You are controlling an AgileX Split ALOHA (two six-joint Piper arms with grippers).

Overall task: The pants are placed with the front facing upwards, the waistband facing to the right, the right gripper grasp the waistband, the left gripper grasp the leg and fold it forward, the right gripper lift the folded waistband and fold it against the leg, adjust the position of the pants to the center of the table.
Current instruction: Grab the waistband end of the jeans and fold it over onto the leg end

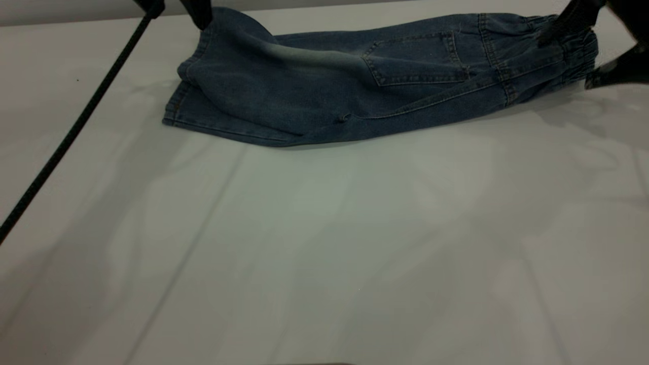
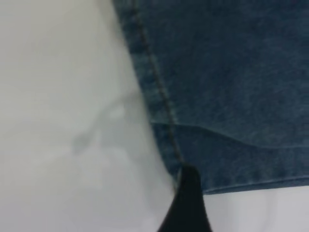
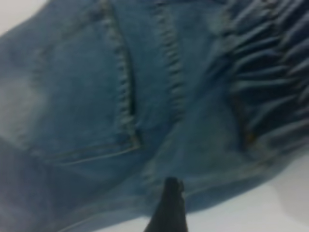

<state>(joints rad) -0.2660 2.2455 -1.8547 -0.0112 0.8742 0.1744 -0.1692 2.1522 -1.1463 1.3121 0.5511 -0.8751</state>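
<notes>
Pants folded lengthwise, a gripper at each end — far side of the table.

The pants (image 1: 355,86) lie toward 12 o'clock on the table (image 1: 324,243), waistband (image 1: 563,50) at 3 o'clock, patch pocket (image 1: 416,58) up. The left gripper (image 1: 200,15) is open above the leg hem at 9 o'clock. The right gripper (image 1: 573,50) straddles the waistband, 1 finger above and 1 below — still open, closing on it. A black cable (image 1: 76,126) slants across the table's 9 o'clock side.

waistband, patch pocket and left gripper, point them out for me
waistband (image 1: 568,50), exterior view, on the gathered elastic at the pants' right end
patch pocket (image 1: 416,58), exterior view, middle of the stitched pocket panel
left gripper (image 1: 200,12), exterior view, on the dark finger at the leg's far corner
</notes>
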